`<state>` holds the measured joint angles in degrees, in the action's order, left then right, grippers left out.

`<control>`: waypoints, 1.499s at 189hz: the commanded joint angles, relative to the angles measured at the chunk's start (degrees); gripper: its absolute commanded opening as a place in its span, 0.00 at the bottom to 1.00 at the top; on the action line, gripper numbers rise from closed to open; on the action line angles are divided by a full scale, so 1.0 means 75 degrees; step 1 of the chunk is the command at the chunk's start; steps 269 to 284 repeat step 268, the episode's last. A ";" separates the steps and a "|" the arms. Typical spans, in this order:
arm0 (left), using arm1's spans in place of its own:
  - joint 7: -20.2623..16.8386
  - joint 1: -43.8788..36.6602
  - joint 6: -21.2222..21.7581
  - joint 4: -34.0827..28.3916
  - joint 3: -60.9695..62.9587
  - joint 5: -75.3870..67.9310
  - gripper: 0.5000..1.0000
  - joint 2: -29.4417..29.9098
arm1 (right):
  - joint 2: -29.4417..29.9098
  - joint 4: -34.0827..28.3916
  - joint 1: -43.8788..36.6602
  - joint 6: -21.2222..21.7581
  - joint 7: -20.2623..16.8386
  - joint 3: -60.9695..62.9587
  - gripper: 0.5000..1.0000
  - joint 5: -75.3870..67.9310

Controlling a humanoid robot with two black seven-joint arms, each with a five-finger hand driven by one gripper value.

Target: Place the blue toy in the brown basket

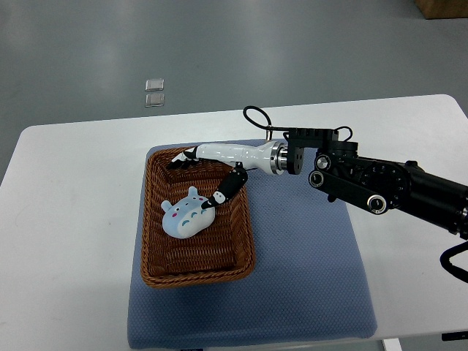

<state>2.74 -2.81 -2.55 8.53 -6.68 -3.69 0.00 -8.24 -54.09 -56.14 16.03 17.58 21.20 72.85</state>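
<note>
The blue toy (186, 216), a pale round plush with a face, lies on the floor of the brown wicker basket (246, 235), left of its middle. My right hand (191, 183) reaches in from the right over the basket's far end. Its fingers are spread. The black fingertips (178, 161) hover by the far rim, away from the toy. The thumb (228, 189) points down, and its tip is at the toy's upper right edge; whether it touches I cannot tell. Nothing is grasped. The left arm is out of the picture.
The basket stands on a blue mat (307, 278) on a white table (66, 219). The right forearm (380, 186) crosses above the mat's far right. Two small clear squares (154, 92) lie on the grey floor beyond the table.
</note>
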 commanded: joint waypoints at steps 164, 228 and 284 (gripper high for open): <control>-0.0001 0.0000 0.0000 0.0000 0.0000 0.0000 1.00 0.0000 | -0.1819 0.1318 0.1650 0.0839 -0.2556 0.1907 0.83 -1.1108; -0.0001 0.0000 0.0000 0.0000 0.0000 0.0000 1.00 0.0000 | -0.1573 0.1529 0.1732 0.0710 -0.2462 0.1943 0.83 -1.1132; -0.0001 0.0000 0.0000 0.0000 0.0000 0.0000 1.00 0.0000 | -0.1537 0.1529 0.1790 0.0675 -0.2462 0.1931 0.83 -1.1143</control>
